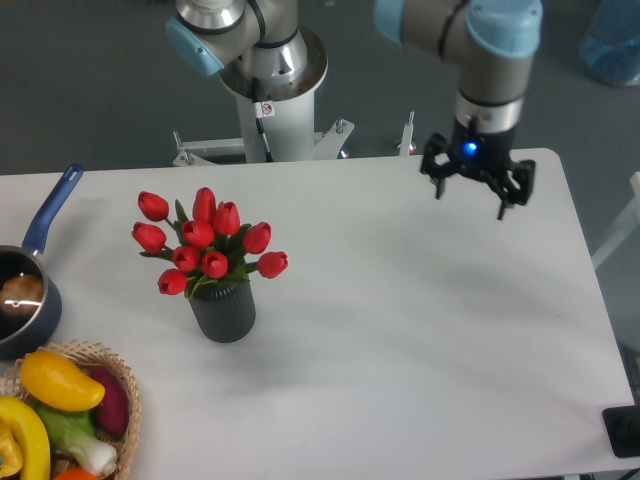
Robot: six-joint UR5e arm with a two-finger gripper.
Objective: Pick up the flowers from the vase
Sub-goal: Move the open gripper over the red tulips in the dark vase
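Up near the far right of the white surface (400,330), the gripper (470,203) hangs in the air with its two black fingers (437,185) spread wide apart. It holds nothing and touches nothing. A small blue light glows on the gripper's body. The flowers (207,245) are well apart from it, over on the left side of the surface. They are red tulip buds with green leaves, and they stand upright in the vase (224,311). The vase is short, dark grey and ribbed, and it sits on the surface. At the left edge there is a saucepan (28,290) with a blue handle. Below it, in the near left corner, a woven basket (128,385) holds a yellow pepper (58,381) and other vegetables.
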